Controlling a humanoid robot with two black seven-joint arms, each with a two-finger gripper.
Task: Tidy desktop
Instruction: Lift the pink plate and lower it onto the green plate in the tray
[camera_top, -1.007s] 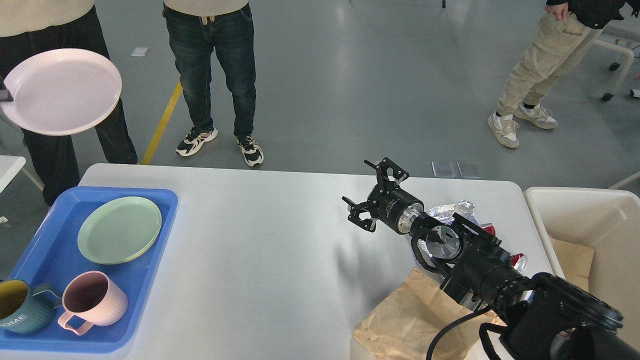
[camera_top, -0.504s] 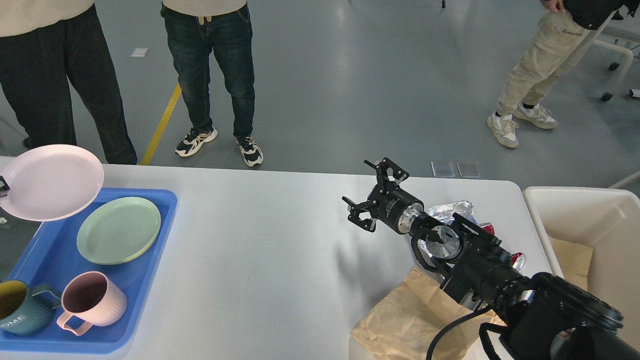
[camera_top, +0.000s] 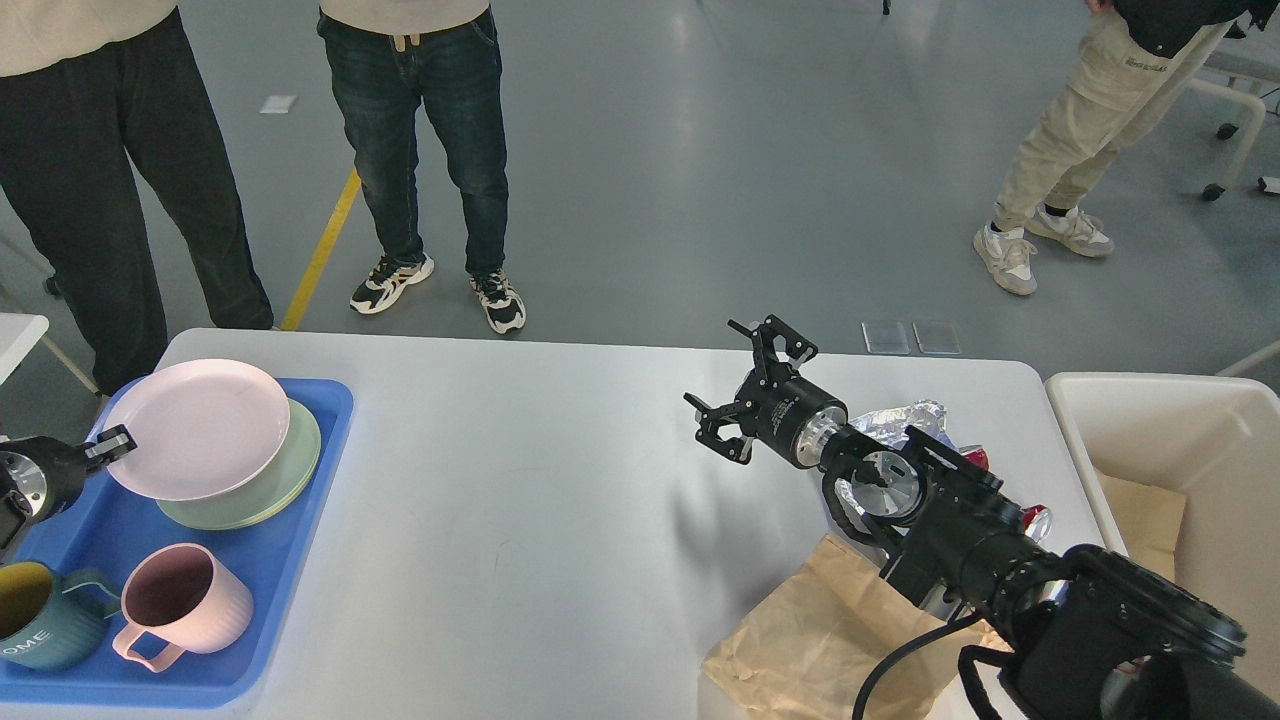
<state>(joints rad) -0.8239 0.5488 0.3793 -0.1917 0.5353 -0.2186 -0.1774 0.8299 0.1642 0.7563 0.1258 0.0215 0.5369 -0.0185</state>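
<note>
**Operator:** What is the status of the left gripper (camera_top: 112, 443)?

**Technician:** It is clamped on the near-left rim of the pink plate (camera_top: 196, 428). The plate hangs tilted over the green plate (camera_top: 262, 478), which lies in the far half of the blue tray (camera_top: 290, 590). I cannot tell whether the two plates touch.

**Operator:** How should the stacking be finished?

**Technician:** Level the pink plate, centre it on the green plate, lower until the rims seat, then open the fingers. Withdraw to the tray's left and stay high: the pink mug (camera_top: 180, 603) and the teal mug (camera_top: 40, 615) stand in the tray's near half.

**Operator:** And the right gripper (camera_top: 748, 395)?

**Technician:** Spread wide, holding nothing, well right of the tray, above the desktop (camera_top: 520, 500).

**Operator:** Where is the desktop, and what remains on it?

**Technician:** It lies under the tray and extends right. At its end away from the tray are crumpled foil (camera_top: 905, 420) and brown paper (camera_top: 810, 630); the cream bin (camera_top: 1180, 450) stands just beyond.
</note>
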